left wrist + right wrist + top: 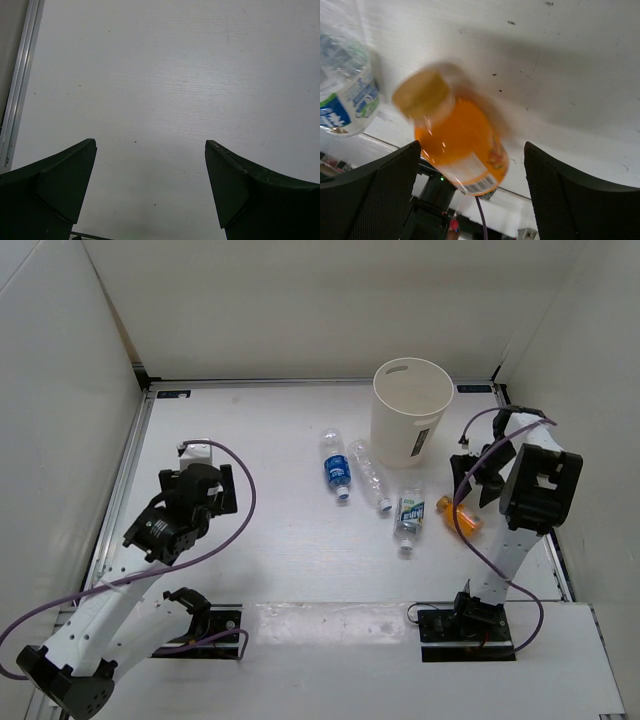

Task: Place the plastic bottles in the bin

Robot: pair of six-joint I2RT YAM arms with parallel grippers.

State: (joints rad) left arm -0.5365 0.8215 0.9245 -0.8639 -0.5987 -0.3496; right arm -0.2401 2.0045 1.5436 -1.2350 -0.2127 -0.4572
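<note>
The cream-white bin (410,410) stands upright at the back right. Three bottles lie on the table in front of it: clear with a blue label (337,466), plain clear (370,475), and clear with a green-white label (408,519). The orange bottle (460,516) lies further right, under my right gripper (472,483). In the right wrist view the orange bottle (457,140) is blurred and lies between the fingers of the open right gripper (472,146), touching neither; the green-white labelled bottle (347,95) is at the left. My left gripper (215,488) is open and empty over bare table (150,142).
White walls enclose the table on three sides. An aluminium rail (17,85) runs along the left edge, close to my left gripper. Purple cables loop from both arms. The arm bases (465,625) sit at the near edge.
</note>
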